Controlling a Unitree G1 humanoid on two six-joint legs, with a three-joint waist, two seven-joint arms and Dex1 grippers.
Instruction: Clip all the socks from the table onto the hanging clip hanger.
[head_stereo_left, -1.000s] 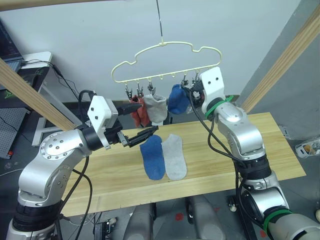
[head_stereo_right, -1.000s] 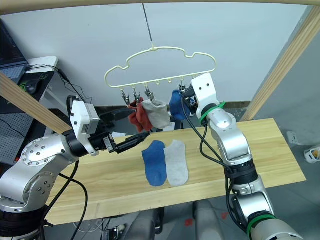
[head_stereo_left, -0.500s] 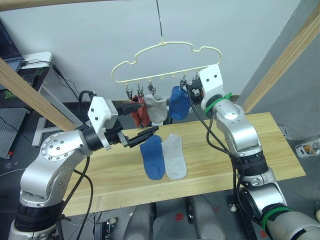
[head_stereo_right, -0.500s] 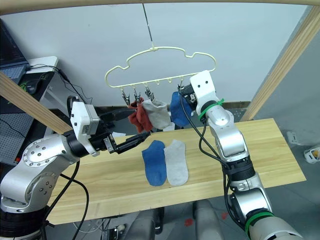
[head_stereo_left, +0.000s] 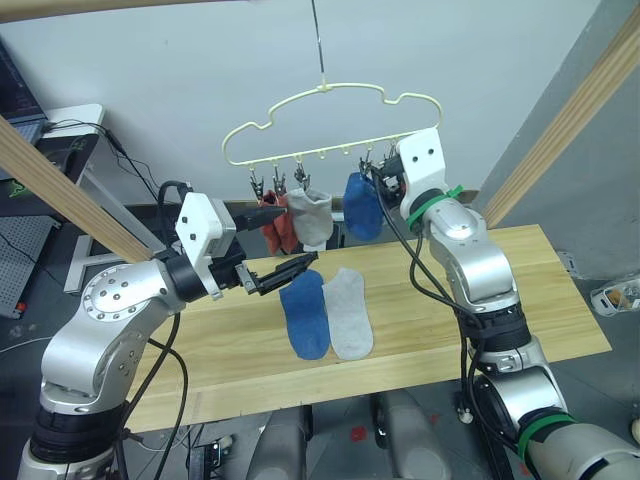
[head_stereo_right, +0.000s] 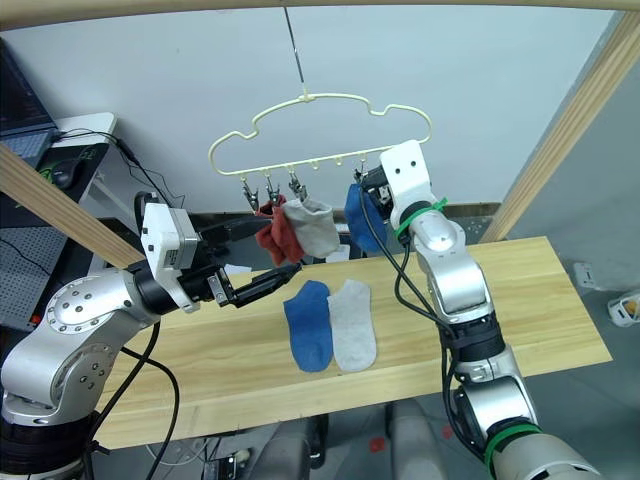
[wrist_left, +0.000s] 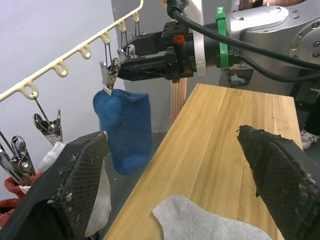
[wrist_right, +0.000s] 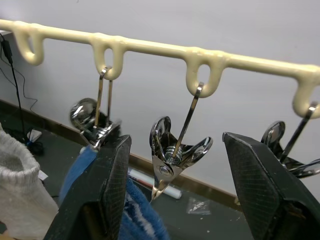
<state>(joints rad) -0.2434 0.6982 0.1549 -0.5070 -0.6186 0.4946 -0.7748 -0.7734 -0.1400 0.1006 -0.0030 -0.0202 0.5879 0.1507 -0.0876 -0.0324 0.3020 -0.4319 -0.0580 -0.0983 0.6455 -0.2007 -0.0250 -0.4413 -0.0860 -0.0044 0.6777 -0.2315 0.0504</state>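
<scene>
The pale yellow clip hanger (head_stereo_left: 330, 120) hangs above the table (head_stereo_left: 560, 290). A rust red sock (head_stereo_left: 275, 228), a light grey sock (head_stereo_left: 313, 215) and a blue sock (head_stereo_left: 362, 205) hang clipped to it. Another blue sock (head_stereo_left: 305, 312) and a grey sock (head_stereo_left: 350, 312) lie side by side on the table. My right gripper (head_stereo_left: 381, 176) is up at the clips, open, with a free silver clip (wrist_right: 172, 150) between its fingers and the hanging blue sock (wrist_left: 122, 125) just beside it. My left gripper (head_stereo_left: 283, 240) hovers open beside the hung socks, empty.
Wooden beams of a frame slant past on the left (head_stereo_left: 60, 190) and on the right (head_stereo_left: 575, 110). A desk with cables (head_stereo_left: 70, 140) stands behind at the left. The hanger's hook wire (head_stereo_left: 318, 40) rises out of view.
My right gripper has moved a little along the clips, away from the blue sock, which now hangs free and has turned narrower. The left arm and the table socks have stayed put.
</scene>
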